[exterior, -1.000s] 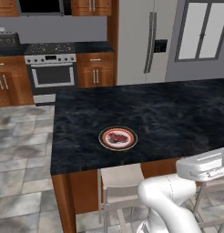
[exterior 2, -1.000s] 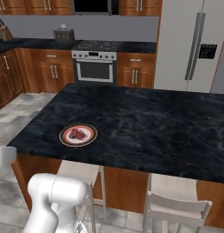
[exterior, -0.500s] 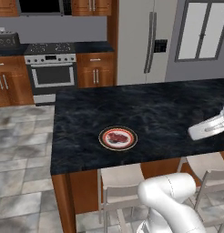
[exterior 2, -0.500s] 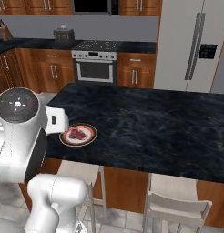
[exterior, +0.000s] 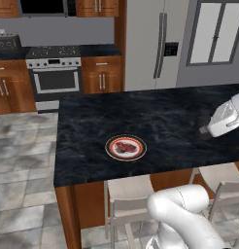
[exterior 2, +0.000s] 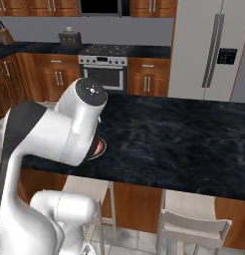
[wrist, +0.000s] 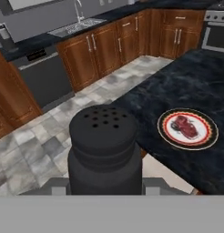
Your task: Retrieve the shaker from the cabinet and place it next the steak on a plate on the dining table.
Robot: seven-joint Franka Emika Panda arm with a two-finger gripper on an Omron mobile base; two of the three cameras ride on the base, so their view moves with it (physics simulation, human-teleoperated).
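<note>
The dark grey cylindrical shaker with a perforated cap (wrist: 105,145) sits clamped in the gripper (wrist: 105,189), above the floor off the black marbled dining table's (exterior: 165,116) edge. Lowered early, it could miss the tabletop or clip the red-rimmed plate (wrist: 188,129) holding the steak (wrist: 185,127).

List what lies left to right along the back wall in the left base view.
Toaster → steel oven → short wood cabinet → refrigerator → window.
</note>
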